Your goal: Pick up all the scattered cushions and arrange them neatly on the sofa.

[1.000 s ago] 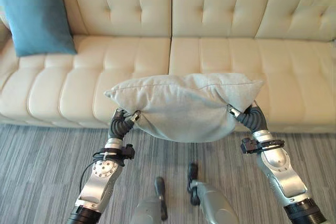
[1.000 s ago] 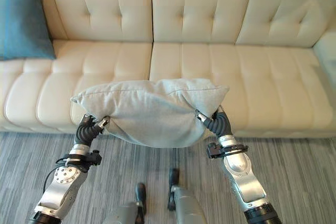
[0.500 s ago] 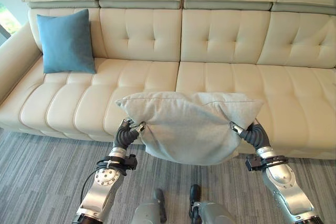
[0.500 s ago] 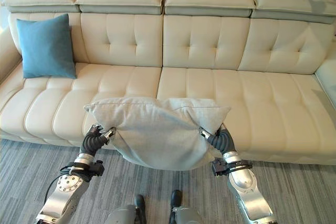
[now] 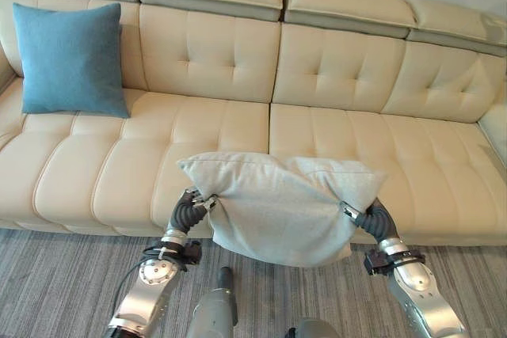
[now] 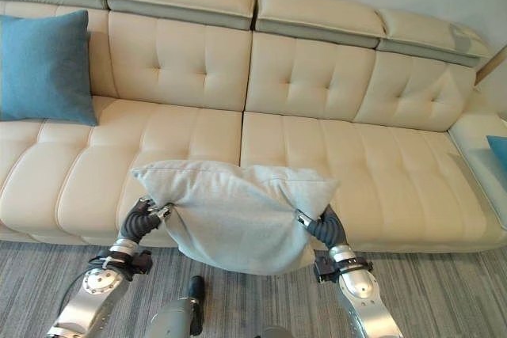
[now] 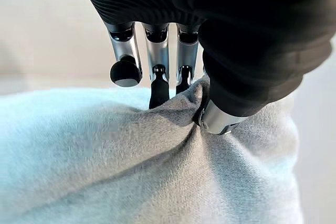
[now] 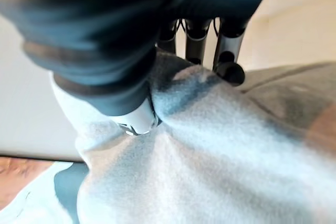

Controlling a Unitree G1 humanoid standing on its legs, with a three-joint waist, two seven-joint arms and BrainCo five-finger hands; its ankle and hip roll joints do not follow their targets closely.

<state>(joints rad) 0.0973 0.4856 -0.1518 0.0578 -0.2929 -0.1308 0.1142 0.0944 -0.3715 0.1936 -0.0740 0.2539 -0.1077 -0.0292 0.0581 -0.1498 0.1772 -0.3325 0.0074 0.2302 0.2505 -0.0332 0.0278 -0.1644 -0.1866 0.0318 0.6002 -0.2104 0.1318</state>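
A light grey cushion [image 5: 281, 203] hangs in the air in front of the cream sofa [image 5: 333, 69], over the seat's front edge near the middle. My left hand [image 5: 190, 205] pinches its left side and my right hand [image 5: 371, 219] pinches its right side. In the left wrist view the thumb [image 7: 215, 116] and fingers [image 7: 157, 85] press grey fabric between them. The right wrist view shows the thumb [image 8: 134, 116] dug into the same cloth [image 8: 210, 150]. A blue cushion [image 5: 70, 57] stands upright against the sofa's back at the left end.
Grey striped carpet [image 5: 63, 282] runs along the sofa's front. Another blue cushion [image 6: 499, 148] peeks in at the far right on the sofa's side section. The seat's middle and right parts [image 5: 412, 156] are bare.
The whole picture has shifted as the camera moved: the sofa's headrests and right end have come into view. The grey cushion stays held between both hands, a little nearer the seat.
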